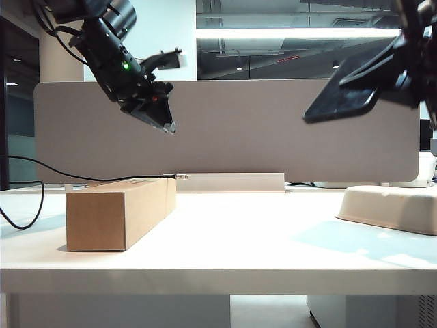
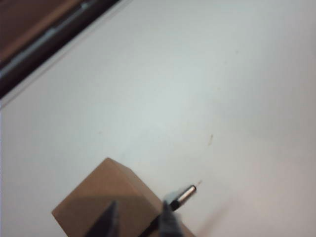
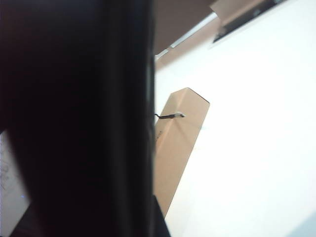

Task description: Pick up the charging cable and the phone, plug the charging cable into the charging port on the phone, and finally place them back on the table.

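A: In the exterior view we see the left pincer (image 1: pixel 160 119) high in the upper left of the frame, in front of the grey divider panel (image 1: pixel 239 130), pointing down and holding nothing. Whether its jaws are spread we cannot tell from here.

B: And the right pincer (image 1: pixel 403 68) sits in the upper right, pinching the phone (image 1: pixel 345 92), which tilts in mid-air well above the bench (image 1: pixel 232 246).

A: The charging cable (image 1: pixel 68 176) runs in from the left edge and lies along the top of the cardboard box (image 1: pixel 119 212), its silvery plug poking just past the box's far end.

B: A pale tray (image 1: pixel 389 208) rests at the right of the bench.

A: In the left wrist view we look down on the bench (image 2: pixel 197 89). At the bottom of the frame two dark fingertips (image 2: pixel 168 217) stand apart, nothing between them, over the box (image 2: pixel 103 197). The cable's plug (image 2: pixel 185 193) juts past the box edge.

B: In the right wrist view the phone (image 3: pixel 74 118) fills the left half as a dark slab, hiding the right pincer itself. Right of centre we see the box (image 3: pixel 177 143) with the cable's plug (image 3: pixel 175 116) on top.
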`<state>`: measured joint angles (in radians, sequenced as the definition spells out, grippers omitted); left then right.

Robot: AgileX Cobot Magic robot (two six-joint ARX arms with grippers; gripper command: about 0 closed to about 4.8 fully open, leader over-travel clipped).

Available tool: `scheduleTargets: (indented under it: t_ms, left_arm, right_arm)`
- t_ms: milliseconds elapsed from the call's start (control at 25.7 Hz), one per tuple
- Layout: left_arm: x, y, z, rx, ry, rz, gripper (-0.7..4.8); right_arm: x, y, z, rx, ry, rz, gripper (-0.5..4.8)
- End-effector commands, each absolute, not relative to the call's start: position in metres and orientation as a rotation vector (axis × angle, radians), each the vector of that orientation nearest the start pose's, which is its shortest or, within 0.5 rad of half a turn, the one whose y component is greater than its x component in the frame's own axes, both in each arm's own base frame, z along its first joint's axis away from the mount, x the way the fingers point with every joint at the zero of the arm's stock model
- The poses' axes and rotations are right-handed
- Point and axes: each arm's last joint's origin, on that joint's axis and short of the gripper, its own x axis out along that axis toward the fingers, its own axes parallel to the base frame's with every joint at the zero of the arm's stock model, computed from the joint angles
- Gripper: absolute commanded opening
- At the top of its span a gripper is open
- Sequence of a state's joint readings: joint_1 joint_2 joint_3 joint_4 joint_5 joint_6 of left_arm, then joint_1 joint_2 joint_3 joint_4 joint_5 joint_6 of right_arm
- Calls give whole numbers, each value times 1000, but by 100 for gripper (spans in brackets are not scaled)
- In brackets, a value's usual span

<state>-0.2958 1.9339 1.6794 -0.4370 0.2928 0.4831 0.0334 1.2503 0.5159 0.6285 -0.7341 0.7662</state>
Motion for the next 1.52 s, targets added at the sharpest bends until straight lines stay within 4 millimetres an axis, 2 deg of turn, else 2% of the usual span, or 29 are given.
scheduleTargets:
  t_ms: [39, 195, 273, 467, 506, 584, 623, 740, 818, 935, 1208, 1441, 1519]
  left_arm:
    - [423, -138, 283, 509, 632, -760, 95]
    - [425, -140, 279, 611, 635, -797, 100]
    - [423, -143, 277, 710, 636, -790, 125]
    - [418, -166, 269, 914, 584, -870, 132]
    - [418, -175, 264, 979, 577, -885, 140]
    - [419, -183, 254, 1088, 577, -887, 211]
    - [419, -186, 251, 1127, 578, -887, 216]
    - [422, -188, 244, 1155, 590, -856, 217]
    - [424, -189, 245, 1155, 568, -845, 251]
    - [426, -190, 244, 1149, 550, -839, 251]
    - [433, -194, 225, 1130, 578, -832, 250]
    - [437, -194, 220, 1138, 581, -812, 236]
    - [437, -194, 220, 1141, 584, -807, 206]
  right_arm:
    - [235, 27, 243, 678, 321, 725, -6]
    - [220, 27, 256, 631, 293, 734, -5]
    - [216, 27, 258, 618, 296, 733, -5]
    - [214, 27, 254, 629, 351, 736, -6]
    - [213, 27, 253, 633, 363, 740, -6]
    - [213, 28, 253, 634, 375, 762, -6]
    - [213, 28, 253, 635, 377, 765, -5]
    - [211, 28, 253, 634, 382, 780, -5]
    - [211, 28, 254, 634, 381, 783, -5]
    - [211, 28, 253, 630, 382, 783, -5]
    - [211, 28, 253, 628, 381, 783, -5]
    - [211, 28, 253, 628, 381, 783, -6]
    - [211, 28, 253, 628, 380, 780, -5]
